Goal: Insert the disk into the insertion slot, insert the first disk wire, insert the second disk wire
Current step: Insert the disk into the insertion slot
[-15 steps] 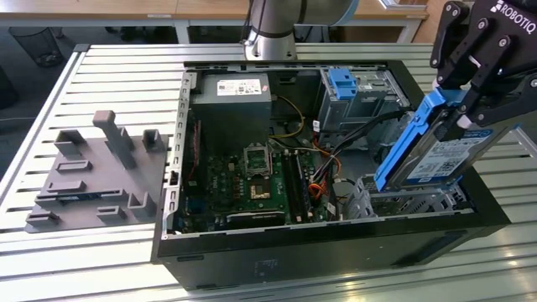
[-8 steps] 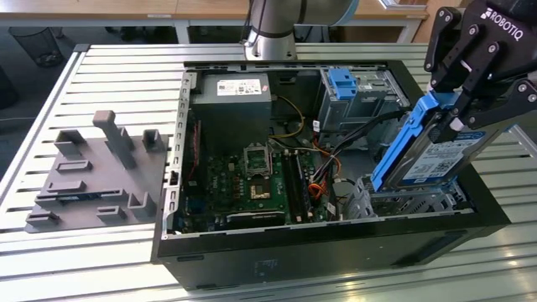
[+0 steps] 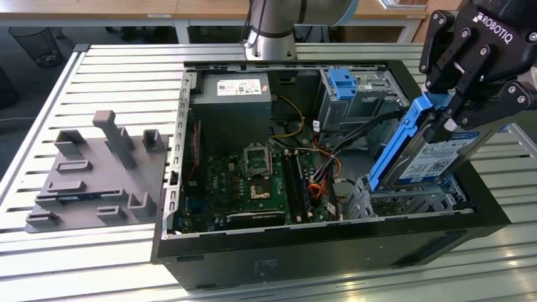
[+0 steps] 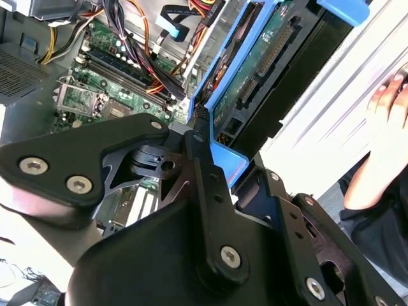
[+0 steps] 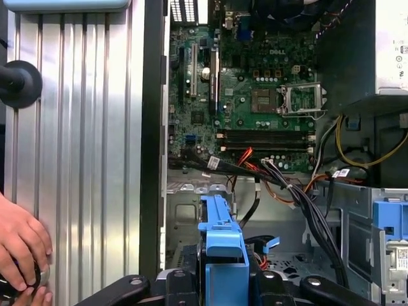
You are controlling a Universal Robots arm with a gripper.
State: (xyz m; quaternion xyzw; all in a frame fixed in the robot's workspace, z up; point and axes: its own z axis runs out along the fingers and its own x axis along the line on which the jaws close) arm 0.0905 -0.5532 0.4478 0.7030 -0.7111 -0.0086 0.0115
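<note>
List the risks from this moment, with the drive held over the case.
The disk hangs tilted in the gripper; its lower edge may catch the insertion slot wall. Loose cables beside the slot could get pinched. A person's hand is close beside the computer case, possibly within the arm's sweep.

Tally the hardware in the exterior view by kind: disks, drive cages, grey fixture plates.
Disks: 1, the disk held in the tool.
Drive cages: 2, the insertion slot and the taller cage with the blue latch.
Fixture plates: 1, the grey fixture plate.
Total: 4.
</note>
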